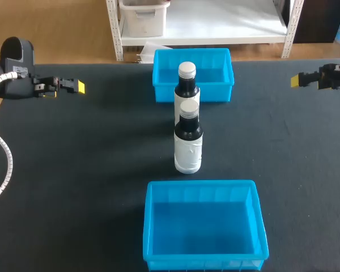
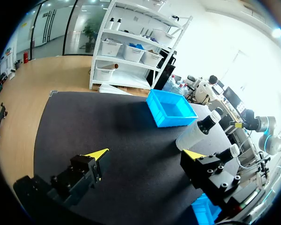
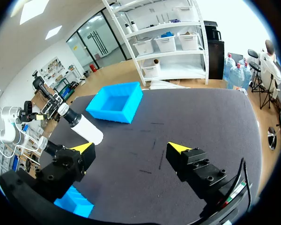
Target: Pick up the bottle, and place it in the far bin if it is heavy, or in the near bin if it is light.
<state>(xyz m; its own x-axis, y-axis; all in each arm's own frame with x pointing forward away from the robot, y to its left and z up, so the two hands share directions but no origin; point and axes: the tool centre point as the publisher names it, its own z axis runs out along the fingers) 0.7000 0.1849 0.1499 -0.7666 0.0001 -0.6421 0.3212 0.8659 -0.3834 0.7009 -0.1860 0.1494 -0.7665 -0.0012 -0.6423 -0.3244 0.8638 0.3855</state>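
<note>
On the dark tabletop (image 1: 73, 158), between the two blue bins, there were actually two bottles standing upright, one behind the other. The near bottle (image 1: 188, 141) sat roughly midway between the bins. The far bottle (image 1: 187, 85) was right behind it, just in front of the far bin (image 1: 164, 56); couldn't tell if the two bottles touched. Both looked the same: pale screw cap, dark neck and shoulders, white wrap label over the lower body. Any print on those labels was too small to read. The near bin (image 1: 150, 226) sat at the near edge of the tabletop.

The left arm (image 1: 17, 73) was over at the left side, well apart from the bottles, and the left jaws were wide open with nothing in them, yellow fingertips (image 2: 97, 153) spread apart in its wrist view. The right arm (image 1: 334, 76) was over at the right side, and the right jaws were just as wide open and holding nothing.
</note>
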